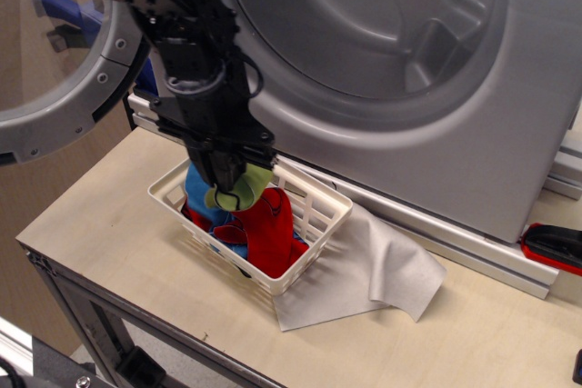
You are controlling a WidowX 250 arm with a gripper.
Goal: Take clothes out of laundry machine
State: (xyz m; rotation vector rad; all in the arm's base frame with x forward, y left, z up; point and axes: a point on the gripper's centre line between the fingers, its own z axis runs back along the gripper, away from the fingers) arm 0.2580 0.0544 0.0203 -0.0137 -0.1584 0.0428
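observation.image, the only view, looks down at an angle on a pale wooden table (118,252) with the laundry machine (436,88) standing along its far edge. the machine is a grey plastic front-loader; its wide round drum opening faces the camera and its round door (64,52) with the see-through window is swung out to the left.

the black robot arm (182,34) comes down from the upper left, in front of the machine's left side. its gripper (229,190) hangs just over the left part of a white slotted basket (314,215) that sits on the table in front of the machine. the claw is pinching the clothes (244,186), a small olive-green cloth that bunches out below and to the right of the fingertips. the cloth is outside the drum, held above the basket's contents; whether its lower edge touches the cloths below cannot be told.

inside the basket lie a blue cloth (197,195) at the left and a red cloth (271,229) at the middle and right, the red one rising near the green cloth. a pale grey sheet (373,270) lies flat on the table, spreading out to the right from under the basket's right side.

at the right edge of the frame, on the metal rail at the machine's foot, a red and black object (555,247) shows only in part.
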